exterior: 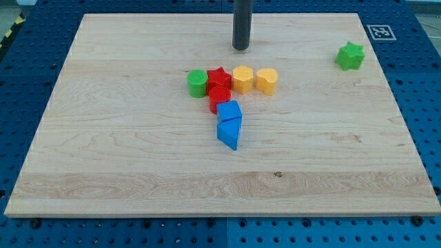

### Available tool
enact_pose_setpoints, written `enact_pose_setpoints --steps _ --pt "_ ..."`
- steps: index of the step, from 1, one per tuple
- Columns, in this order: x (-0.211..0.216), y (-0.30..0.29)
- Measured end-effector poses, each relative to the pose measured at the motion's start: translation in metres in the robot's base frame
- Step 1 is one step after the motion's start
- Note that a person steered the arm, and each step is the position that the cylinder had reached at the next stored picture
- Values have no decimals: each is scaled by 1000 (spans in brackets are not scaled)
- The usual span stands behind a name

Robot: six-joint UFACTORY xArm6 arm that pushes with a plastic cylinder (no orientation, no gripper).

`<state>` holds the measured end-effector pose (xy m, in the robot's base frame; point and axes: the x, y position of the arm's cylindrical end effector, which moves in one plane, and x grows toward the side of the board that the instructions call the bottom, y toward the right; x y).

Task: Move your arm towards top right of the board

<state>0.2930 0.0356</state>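
My tip [240, 47] rests on the wooden board [124, 158] near the view's top centre, just above the cluster of blocks and apart from them. The cluster holds a green cylinder [197, 83], a red star [219, 77], a red cylinder [219, 98], a yellow hexagon [242, 79] and a yellow heart-shaped block [267, 80]. Two blue blocks lie below them: a blue block [229, 111] and a blue triangle [229, 132]. A green star [350, 56] sits alone at the view's top right, far right of my tip.
A black-and-white marker tag [380, 32] is at the board's top right corner. The board lies on a blue perforated table [420, 83].
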Motion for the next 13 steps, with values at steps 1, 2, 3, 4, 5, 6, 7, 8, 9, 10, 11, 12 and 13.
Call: enact_pose_setpoints --steps 1,2,3,4,5,6,7,8,9,10,11,12,13 --pt "-8 0" --pt "-23 0" --pt "-28 1" --pt "-35 8" --pt "-49 26" --pt "-51 34" --pt "-51 38" --pt "-55 61" --pt "-55 82" --pt "-55 100" --pt "-55 119" --pt "-55 146" --pt "-54 166"
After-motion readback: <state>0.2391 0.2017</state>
